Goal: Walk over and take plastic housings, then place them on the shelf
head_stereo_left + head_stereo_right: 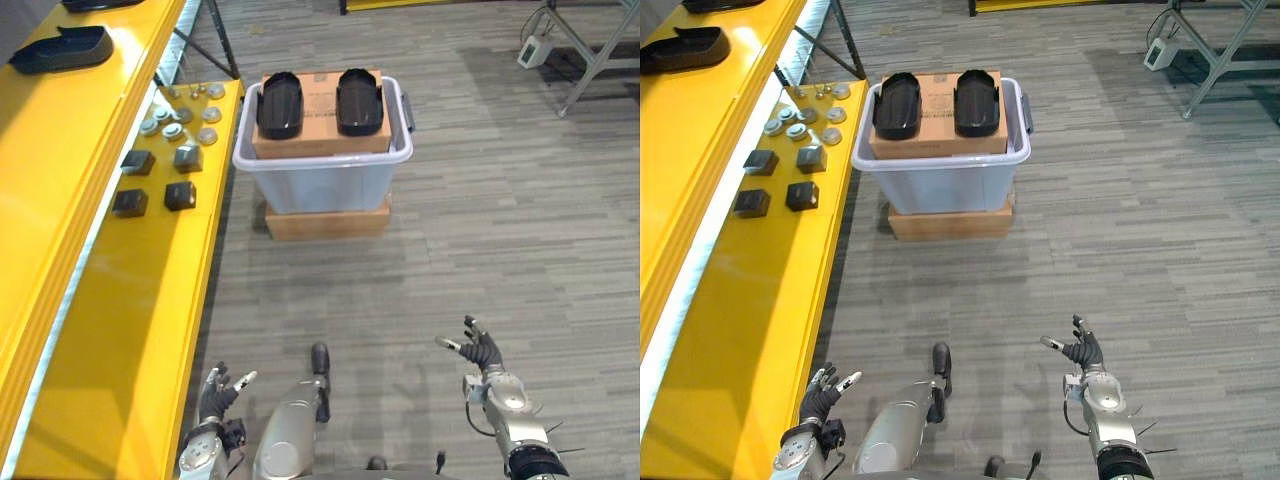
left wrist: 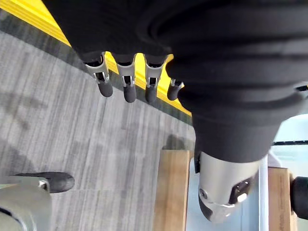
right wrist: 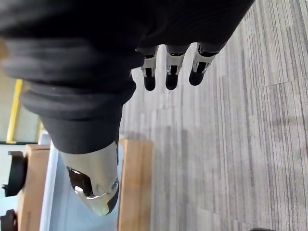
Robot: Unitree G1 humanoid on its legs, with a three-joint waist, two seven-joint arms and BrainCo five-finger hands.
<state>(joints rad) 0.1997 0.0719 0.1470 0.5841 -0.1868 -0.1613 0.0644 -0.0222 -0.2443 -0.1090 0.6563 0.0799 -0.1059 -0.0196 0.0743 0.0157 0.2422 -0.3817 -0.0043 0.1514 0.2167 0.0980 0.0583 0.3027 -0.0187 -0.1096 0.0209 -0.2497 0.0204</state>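
Grey floor (image 1: 500, 200), yellow shelf (image 1: 120, 300) on the left. Two housings (image 1: 279, 104) lie on a box (image 1: 320, 142) in the bin (image 1: 320, 186), well ahead. Left robot hand (image 1: 214, 396) and right robot hand (image 1: 483, 352) hang slack, empty. A careless step could knock the bin.

Grey plank-pattern carpet floor (image 1: 500, 220), evenly lit. Yellow shelf (image 1: 110, 330) runs near to far along the left. Grey metal frame legs (image 1: 597, 60) far right.

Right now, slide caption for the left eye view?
Two black plastic housings atop a cardboard box in a bin beside the yellow shelf; left hand and right hand open.
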